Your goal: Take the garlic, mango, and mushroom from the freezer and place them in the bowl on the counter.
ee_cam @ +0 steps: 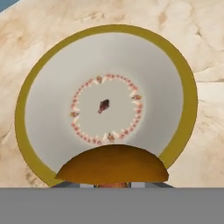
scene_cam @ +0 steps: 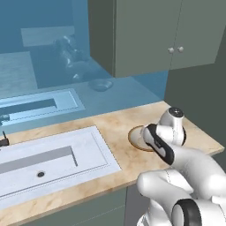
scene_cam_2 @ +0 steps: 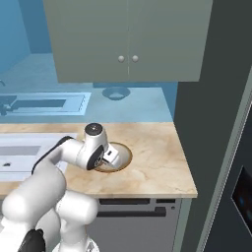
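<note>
While hovering above the tan-rimmed round bowl (ee_cam: pixel 107 105) | fingers pinch a brown domed mushroom (ee_cam: pixel 112 165) | beige marble surface (scene_cam_2: pixel 157 167) beneath the bowl.

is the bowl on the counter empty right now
Empty. In the hand view the bowl's pale patterned inside lies bare; a brown rounded thing sits just above it at the tool.

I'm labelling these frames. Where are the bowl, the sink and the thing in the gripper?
bowl (ee_cam: pixel 37 92), hand view, tan rim.
sink (scene_cam: pixel 53 161), left base view, white basin floor.
orange-brown thing held in the gripper (ee_cam: pixel 112 164), hand view, its rounded top.
</note>
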